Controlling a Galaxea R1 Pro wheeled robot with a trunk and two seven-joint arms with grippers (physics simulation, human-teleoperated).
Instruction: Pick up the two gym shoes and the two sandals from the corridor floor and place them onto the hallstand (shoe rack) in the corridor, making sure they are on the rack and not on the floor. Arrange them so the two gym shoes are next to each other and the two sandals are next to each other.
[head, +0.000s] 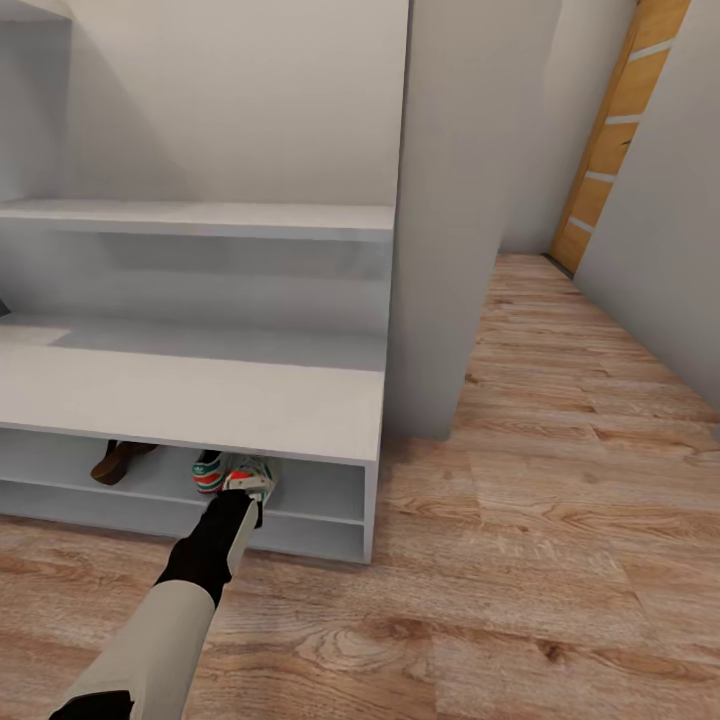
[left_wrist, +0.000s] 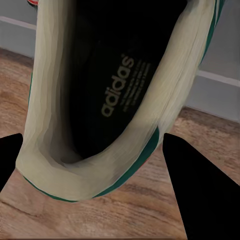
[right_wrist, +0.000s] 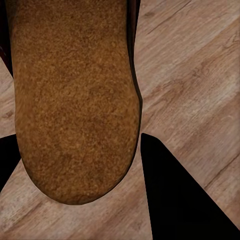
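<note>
The shoe rack (head: 200, 400) has a low shelf under its wide top, and there are shoes in it. One sneaker (head: 208, 470) lies on this shelf, and a second sneaker (head: 250, 480) is just beside it at the shelf's front edge, at the tip of the left gripper (head: 243, 505). Further along the same shelf, away from the fingers, lies a brown sandal (head: 120, 460); the rack's top hides most of it.

In the left wrist view the left gripper (left_wrist: 90, 150) has its two dark fingers (left_wrist: 200, 190) on both sides of the sneaker's (left_wrist: 100, 100) heel opening. They stand wide apart around the heel and seem to grip it, with the dark insole facing the camera.

In the right wrist view the right gripper (right_wrist: 80, 165) holds the other sandal (right_wrist: 75, 100) between its fingers (right_wrist: 175, 195), over the wooden floor (right_wrist: 200, 75). The brown footbed is turned to the camera. The front part of this sandal is cut off by the picture's edge, and I cannot tell how high it is above the floor.
</note>
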